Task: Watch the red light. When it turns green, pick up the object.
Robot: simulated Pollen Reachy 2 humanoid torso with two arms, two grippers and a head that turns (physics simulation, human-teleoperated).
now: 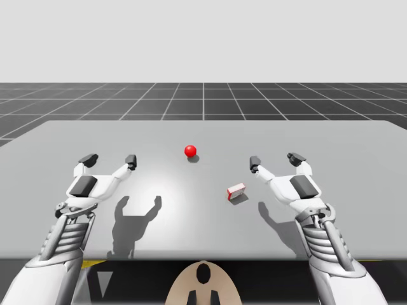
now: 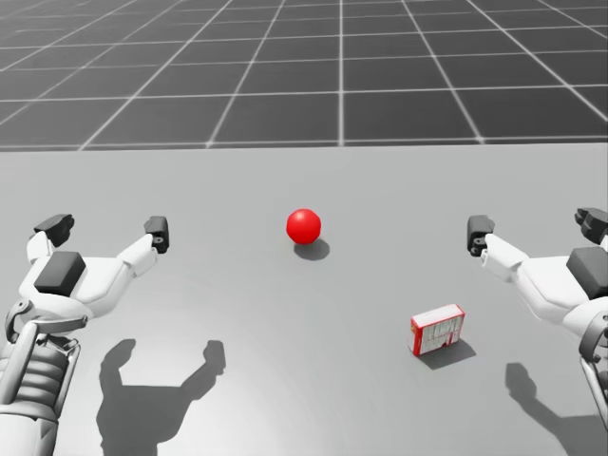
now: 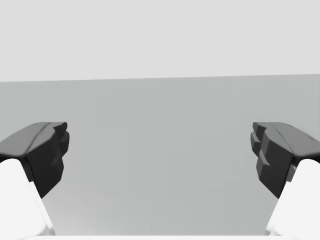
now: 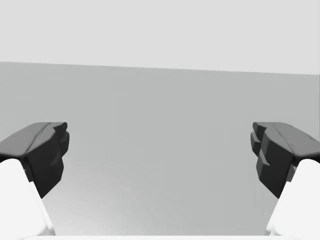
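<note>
Inventory as found: one grey table (image 1: 356, 210); one round light (image 1: 190, 150) (showing red); one small red-and-white box (image 1: 236, 190); two grippers, namely the left gripper (image 1: 110, 159) and the right gripper (image 1: 275, 160).

Grey table (image 1: 356, 210) — dark gridded floor (image 1: 203, 98) — pale backdrop.

Red light (image 2: 303, 225); red-white box (image 2: 437, 330) nearby

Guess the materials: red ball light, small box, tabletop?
Red light: smooth sphere with a soft sheen, so plastic or glass; unclear which. Box: likely printed cardboard, matte, with red sides and a white printed face. Tabletop: uniform matte grey with no grain or seams; laminate or paint, can't tell.
</note>
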